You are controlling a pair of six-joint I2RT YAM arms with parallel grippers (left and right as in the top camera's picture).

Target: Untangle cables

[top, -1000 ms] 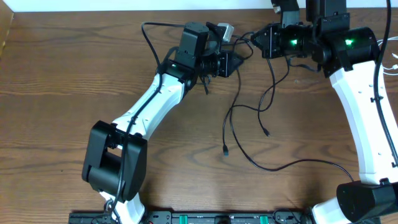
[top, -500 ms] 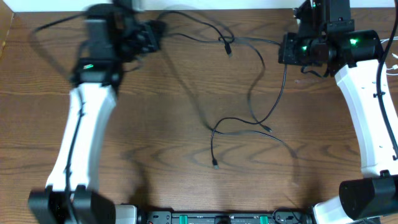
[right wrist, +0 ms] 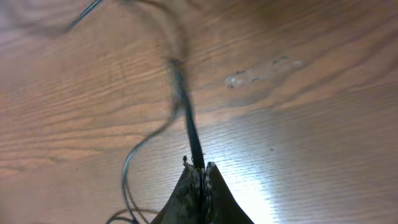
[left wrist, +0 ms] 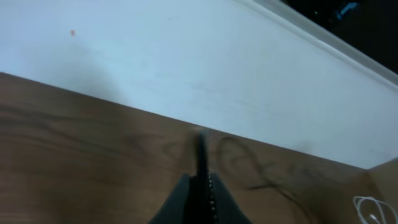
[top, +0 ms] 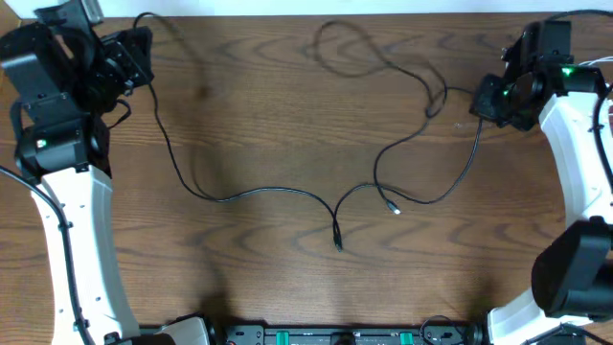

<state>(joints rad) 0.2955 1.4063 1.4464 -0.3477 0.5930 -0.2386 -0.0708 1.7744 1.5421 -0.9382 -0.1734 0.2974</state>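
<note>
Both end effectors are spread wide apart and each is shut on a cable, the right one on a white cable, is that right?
No: the right wrist view shows the right end effector shut on a black cable, not white. The two are spread wide apart, and the left end effector holds a cable too.

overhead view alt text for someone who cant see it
Two robot arms reach to opposite sides, left gripper and right gripper each pinching black cables that trail across the wooden table, two loose plugs near its centre.
</note>
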